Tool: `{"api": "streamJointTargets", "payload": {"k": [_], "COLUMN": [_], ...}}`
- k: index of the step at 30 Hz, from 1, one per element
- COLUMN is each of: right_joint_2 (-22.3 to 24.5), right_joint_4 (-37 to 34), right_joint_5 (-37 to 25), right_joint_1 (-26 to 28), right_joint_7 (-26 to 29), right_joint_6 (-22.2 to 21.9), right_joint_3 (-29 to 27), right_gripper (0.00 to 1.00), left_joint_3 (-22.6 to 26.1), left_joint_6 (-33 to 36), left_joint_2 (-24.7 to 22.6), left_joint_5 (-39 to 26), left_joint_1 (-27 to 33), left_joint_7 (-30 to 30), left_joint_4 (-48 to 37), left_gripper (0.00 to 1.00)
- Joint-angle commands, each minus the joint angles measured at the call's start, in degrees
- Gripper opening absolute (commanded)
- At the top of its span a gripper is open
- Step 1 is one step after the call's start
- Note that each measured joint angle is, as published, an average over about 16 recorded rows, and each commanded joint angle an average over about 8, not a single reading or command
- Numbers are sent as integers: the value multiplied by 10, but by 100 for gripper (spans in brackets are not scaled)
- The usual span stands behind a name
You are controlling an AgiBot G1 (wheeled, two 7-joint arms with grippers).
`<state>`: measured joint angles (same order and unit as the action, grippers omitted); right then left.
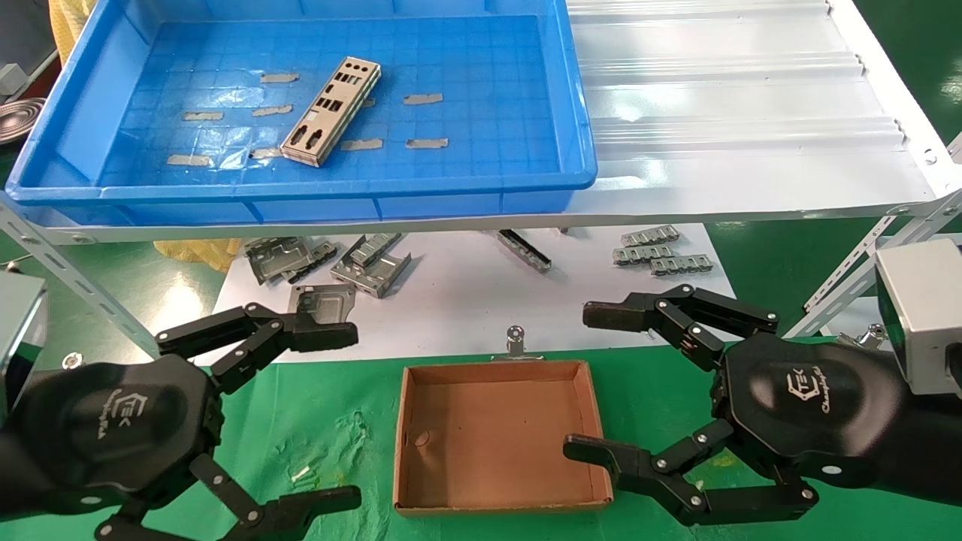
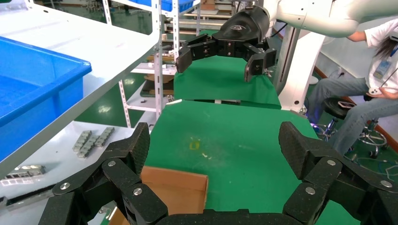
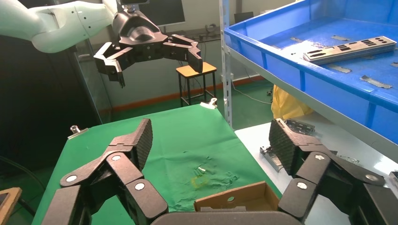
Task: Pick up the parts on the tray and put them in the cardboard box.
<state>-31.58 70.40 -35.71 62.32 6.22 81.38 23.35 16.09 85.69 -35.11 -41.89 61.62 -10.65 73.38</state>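
A stack of thin silver parts (image 1: 331,113) with punched holes lies slanted in the middle of the blue tray (image 1: 301,191) on the shelf; the right wrist view shows these parts (image 3: 349,49) in the tray (image 3: 300,61) too. The brown cardboard box (image 1: 488,436) sits empty on the green cloth between my arms. My left gripper (image 1: 353,417) hovers open to the left of the box, holding nothing. My right gripper (image 1: 582,382) hovers open over the box's right wall, also holding nothing. Each wrist view shows its own gripper (image 2: 213,145) (image 3: 211,140) spread wide above a box corner (image 2: 173,190) (image 3: 234,201).
The tray rests on a white ribbed shelf (image 1: 736,113). Grey tape scraps (image 1: 425,98) dot the tray floor. Folded grey brackets (image 1: 331,263) and smaller ones (image 1: 661,252) lie on a white sheet under the shelf. A metal clip (image 1: 515,342) stands behind the box. A person (image 2: 371,79) sits nearby.
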Motion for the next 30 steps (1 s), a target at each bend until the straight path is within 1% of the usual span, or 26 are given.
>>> {"api": "streamJointTargets", "payload": {"k": [1, 30], "right_joint_2": [0, 0], "right_joint_4": [0, 0], "right_joint_5": [0, 0], "right_joint_1": [0, 0], "right_joint_7": [0, 0], "right_joint_6": [0, 0], "right_joint_3": [0, 0], "right_gripper": [100, 100], "left_joint_3": [0, 0], "left_joint_6": [0, 0], "left_joint_2": [0, 0], "left_joint_5": [0, 0], "left_joint_1": [0, 0], "left_joint_7": [0, 0], "left_joint_4": [0, 0], "left_gripper": [100, 100]}}
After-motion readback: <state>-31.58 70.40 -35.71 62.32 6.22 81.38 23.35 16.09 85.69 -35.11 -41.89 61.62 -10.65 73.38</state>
